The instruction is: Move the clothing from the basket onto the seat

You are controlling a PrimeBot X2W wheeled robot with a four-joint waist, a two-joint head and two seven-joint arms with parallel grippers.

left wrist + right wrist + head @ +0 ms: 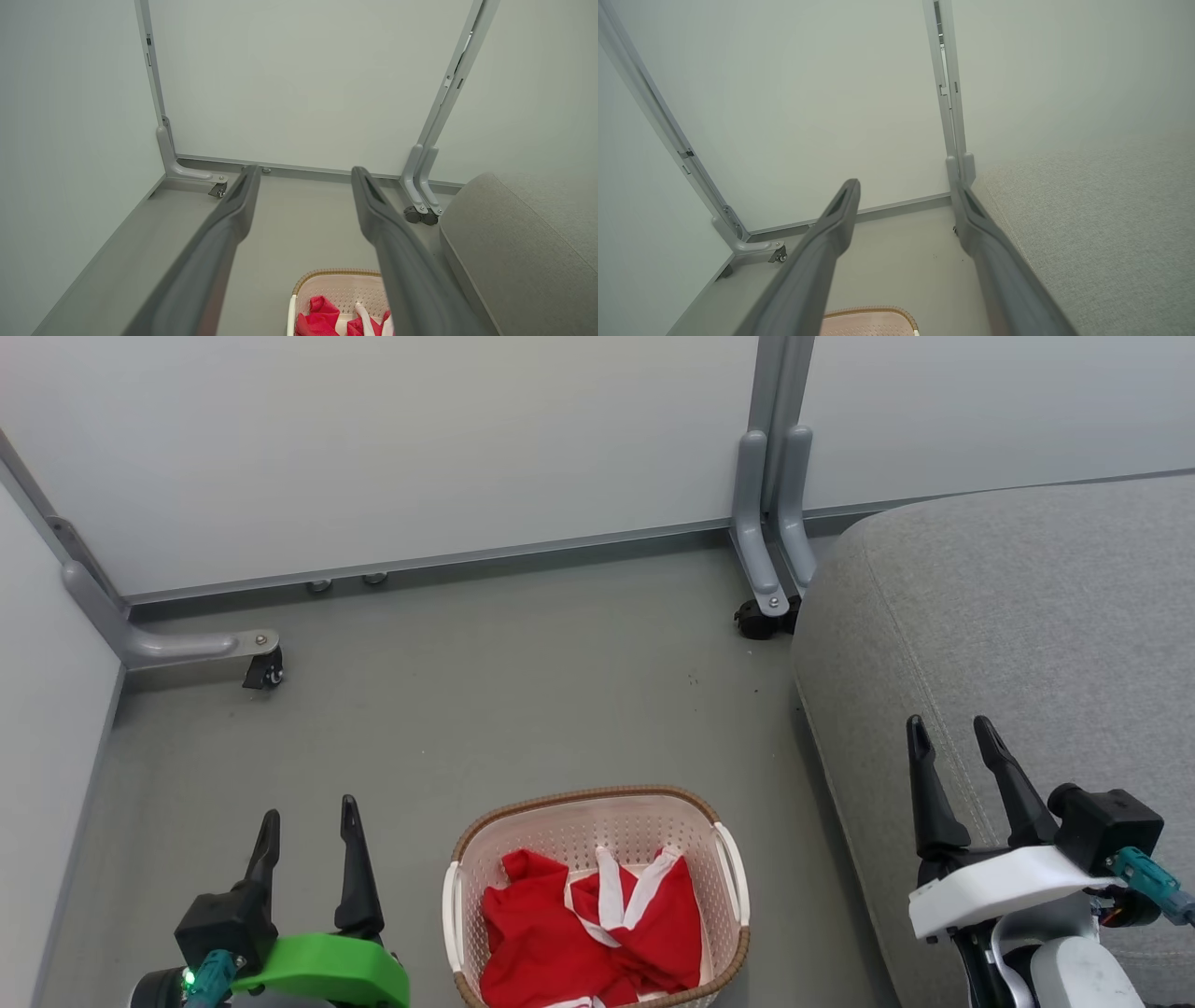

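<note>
Red clothing [588,924] with white trim lies crumpled inside the cream perforated basket [597,807], which stands on the grey floor at the bottom middle of the head view. The grey woven seat [1018,635] rises to the basket's right. My left gripper [311,812] hangs open to the left of the basket, holding nothing. Over the seat's front edge my right gripper [950,726] is open and empty too. The left wrist view shows the clothing [322,319], the basket [327,275] and the seat [518,242]. The basket rim [873,311] and the seat [1097,224] appear in the right wrist view.
Pale partition panels close off the back and left, carried on grey metal feet with black castors [264,672] [761,616]. Grey floor [485,709] stretches between the basket and the panels.
</note>
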